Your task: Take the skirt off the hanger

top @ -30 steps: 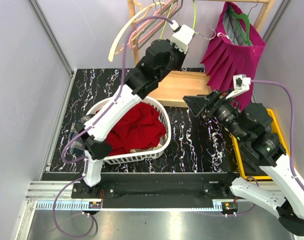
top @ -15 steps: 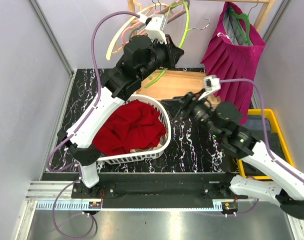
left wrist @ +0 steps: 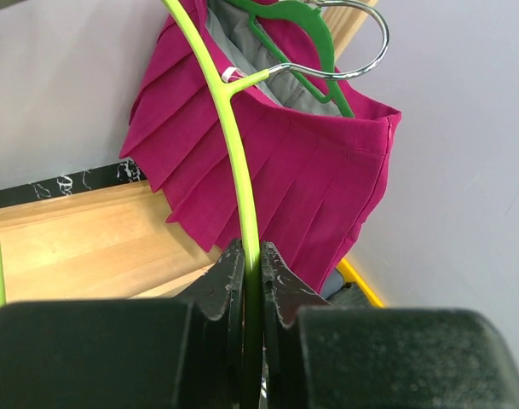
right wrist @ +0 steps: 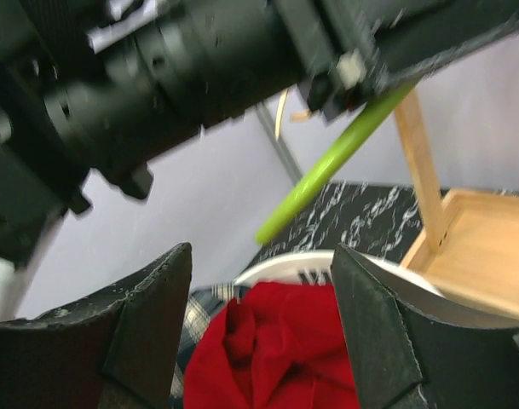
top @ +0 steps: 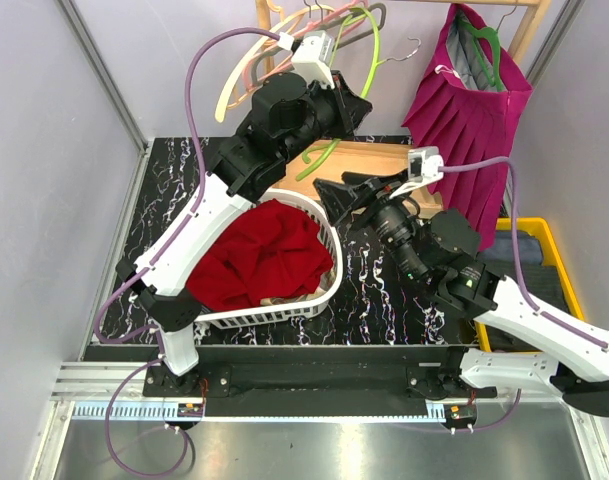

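Observation:
The magenta pleated skirt hangs at the back right on a dark green hanger tucked in its waistband. My left gripper is shut on a separate lime-green hanger, which carries no garment and is held up left of the skirt. My right gripper is open and holds nothing. It hovers beside the white basket, pointing about level toward the lime-green hanger's lower tip.
Several bare hangers crowd the rail at the back left. The wooden rack base lies behind the basket. A yellow tray with dark cloth sits at the right. A plaid cloth lies left of the basket.
My left arm rose a little with the lime-green hanger. My right arm moved left toward the basket, its jaws narrowing a little but staying open.

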{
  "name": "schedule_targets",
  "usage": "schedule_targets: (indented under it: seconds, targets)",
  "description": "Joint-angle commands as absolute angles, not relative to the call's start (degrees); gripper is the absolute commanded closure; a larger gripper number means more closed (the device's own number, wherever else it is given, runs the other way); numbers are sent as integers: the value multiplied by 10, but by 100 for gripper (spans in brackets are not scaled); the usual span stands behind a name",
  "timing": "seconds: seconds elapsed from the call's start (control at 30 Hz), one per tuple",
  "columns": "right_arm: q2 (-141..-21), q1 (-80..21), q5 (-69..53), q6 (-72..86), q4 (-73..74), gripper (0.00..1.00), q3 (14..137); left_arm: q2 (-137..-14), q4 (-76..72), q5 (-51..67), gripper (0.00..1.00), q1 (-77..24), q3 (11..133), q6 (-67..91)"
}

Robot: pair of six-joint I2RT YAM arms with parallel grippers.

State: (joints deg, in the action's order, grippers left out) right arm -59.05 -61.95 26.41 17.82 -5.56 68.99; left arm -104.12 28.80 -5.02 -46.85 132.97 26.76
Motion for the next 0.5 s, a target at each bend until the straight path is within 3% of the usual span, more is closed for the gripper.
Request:
schedule_targets:
  seconds: [0.0,0.47]
  targets:
    - [-609,-622,335,137,-155,26,718,-1036,235,-66,100,-475,1340,278]
    - [-660,-623,330,182,-120,34,780,-1015,244,-53,100,-488,1347,286]
